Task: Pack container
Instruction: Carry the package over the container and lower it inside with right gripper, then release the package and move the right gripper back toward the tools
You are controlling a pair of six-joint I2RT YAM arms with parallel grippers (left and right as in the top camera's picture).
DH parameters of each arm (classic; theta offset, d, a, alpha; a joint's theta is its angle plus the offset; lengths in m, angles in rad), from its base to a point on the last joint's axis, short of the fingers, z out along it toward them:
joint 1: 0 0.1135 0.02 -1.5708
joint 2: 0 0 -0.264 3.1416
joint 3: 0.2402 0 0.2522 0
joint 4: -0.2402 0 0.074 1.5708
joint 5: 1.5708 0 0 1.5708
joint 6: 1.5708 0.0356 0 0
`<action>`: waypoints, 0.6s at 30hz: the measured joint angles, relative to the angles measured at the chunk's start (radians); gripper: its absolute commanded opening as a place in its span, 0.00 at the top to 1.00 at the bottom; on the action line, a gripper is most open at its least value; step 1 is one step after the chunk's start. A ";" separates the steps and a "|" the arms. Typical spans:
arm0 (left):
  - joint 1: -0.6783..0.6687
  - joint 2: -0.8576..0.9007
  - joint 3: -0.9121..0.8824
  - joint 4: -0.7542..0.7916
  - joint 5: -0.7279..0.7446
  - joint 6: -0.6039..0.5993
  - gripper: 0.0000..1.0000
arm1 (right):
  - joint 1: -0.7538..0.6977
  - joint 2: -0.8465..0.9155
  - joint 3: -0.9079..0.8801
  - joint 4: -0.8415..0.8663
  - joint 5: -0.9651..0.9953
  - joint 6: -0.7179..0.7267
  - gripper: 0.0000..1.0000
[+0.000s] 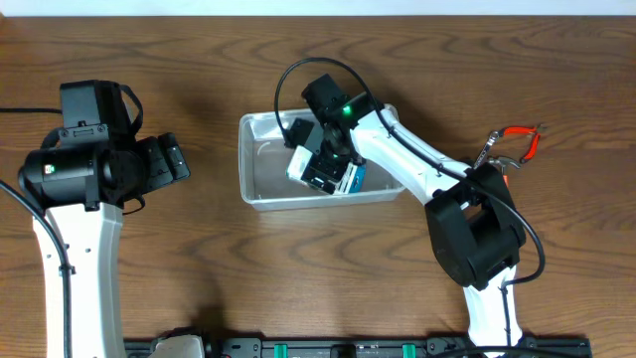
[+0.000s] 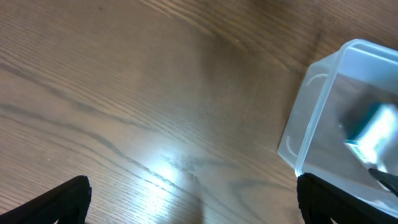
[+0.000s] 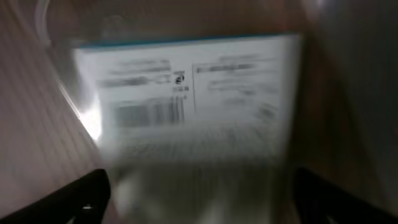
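Note:
The clear plastic container (image 1: 260,191) lies at the table's middle; its corner also shows in the left wrist view (image 2: 311,124). A white box with teal edges and a printed label (image 1: 320,169) lies tilted inside it. My right gripper (image 1: 338,157) hovers right over this box, jaws spread wide. In the right wrist view the box (image 3: 193,99) is blurred and fills the frame, just beyond the spread fingers (image 3: 199,205). My left gripper (image 1: 171,159) is open and empty above bare wood, left of the container (image 2: 193,202).
Pliers with red handles (image 1: 512,139) lie on the wood at the right, behind the right arm's base. The table is dark wood (image 1: 199,259). The right arm's black cable (image 1: 288,80) loops over the container's far rim.

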 measured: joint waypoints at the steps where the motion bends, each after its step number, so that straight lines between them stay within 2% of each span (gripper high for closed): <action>1: 0.000 0.000 0.000 0.000 0.000 0.000 0.02 | 0.000 -0.004 0.011 -0.010 0.004 0.000 0.01; 8: 0.000 0.000 0.000 0.000 0.000 0.000 0.02 | -0.014 -0.124 0.181 -0.126 0.089 0.059 0.01; 13: 0.000 0.000 0.000 0.000 0.000 0.000 0.02 | -0.098 -0.299 0.251 -0.165 0.260 0.285 0.01; 18: 0.000 0.000 0.000 0.000 0.000 0.000 0.02 | -0.332 -0.406 0.274 -0.410 0.356 0.555 0.01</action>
